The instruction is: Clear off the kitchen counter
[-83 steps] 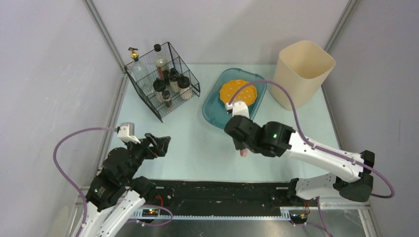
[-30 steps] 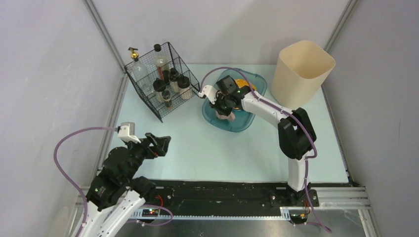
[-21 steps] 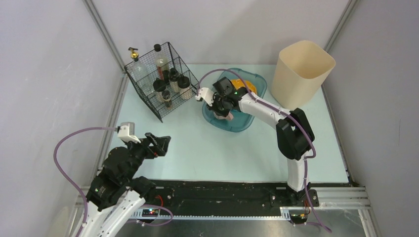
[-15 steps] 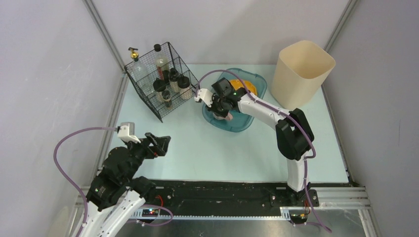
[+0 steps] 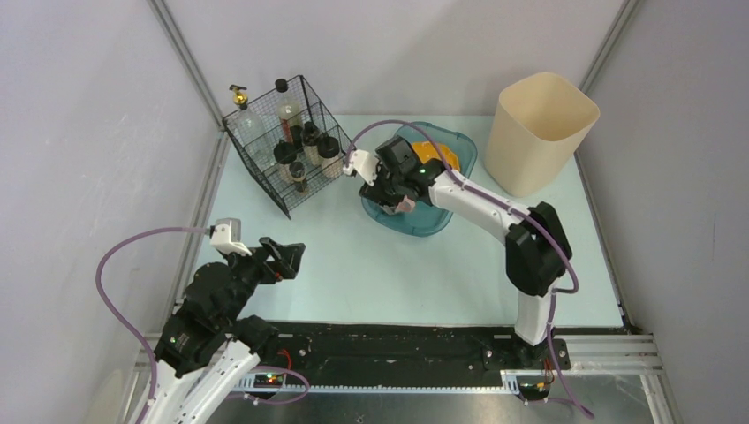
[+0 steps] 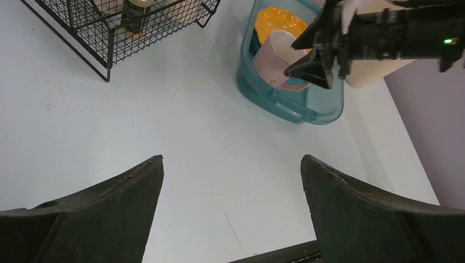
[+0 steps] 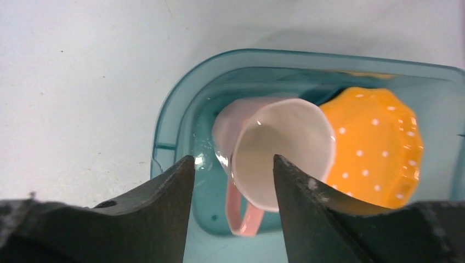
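Pale mint-blue and matt, the kitchen counter [image 5: 353, 265] runs almost wall to wall in a small grey booth, with a black front rail [image 5: 389, 349] along its near edge. At the back left stands a black wire basket [image 5: 291, 146] of bottles. At the back right is a tall cream bin [image 5: 539, 132] with smooth, rounded corners.

Between them sits a translucent teal tub [image 5: 415, 225]. It holds a glossy orange plate [image 7: 373, 148] with a scalloped rim and white dots. A pink mug [image 7: 263, 159] is tipped against the plate, mouth up (pale inside, handle toward the tub's near end).

The right gripper [image 7: 233, 159] hangs just over the mug, its jaws parted and gripping nothing. The left gripper [image 6: 231, 159] is spread wide over the near left of the counter, well apart from the tub. A broad stretch of plain surface lies between them.
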